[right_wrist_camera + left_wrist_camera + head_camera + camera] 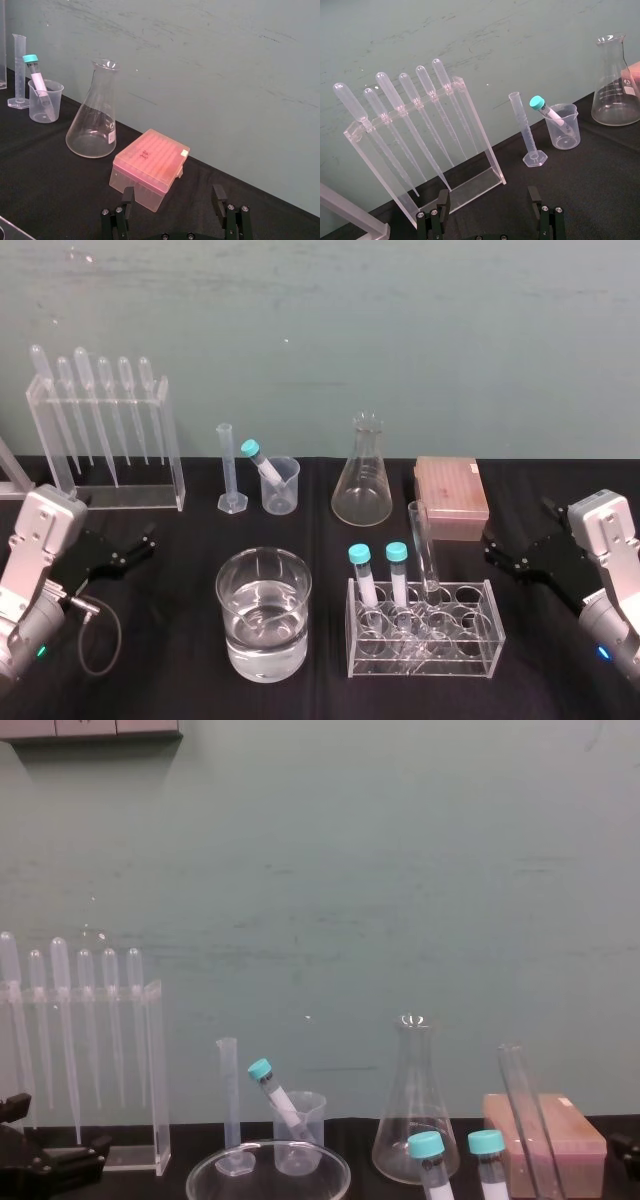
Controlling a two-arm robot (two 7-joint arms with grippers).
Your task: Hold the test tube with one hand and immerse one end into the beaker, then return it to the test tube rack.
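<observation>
**Both grippers released, test tube standing in the rack**

At your far left, the left gripper (142, 544) sits low over the black table (180, 530) with its fingers spread and nothing between them. It points toward the clear pipette stand (172, 452) at the back. Moving right along the back row you see a thin graduated cylinder (227, 465). Just beside it is a small beaker (283, 492), with a teal-capped tube (262, 462) leaning inside it. In front of these stands a large glass beaker (263, 655) holding clear liquid. Right of the small beaker is the conical flask (362, 485). In front of the flask, the clear test tube rack (470, 655) holds two teal-capped tubes. Right of those, the test tube (424, 550) stands uncapped and slightly tilted. A pink box (452, 490) lies behind the rack. At your far right, the right gripper (495, 548) rests apart from everything, fingers spread and empty
</observation>
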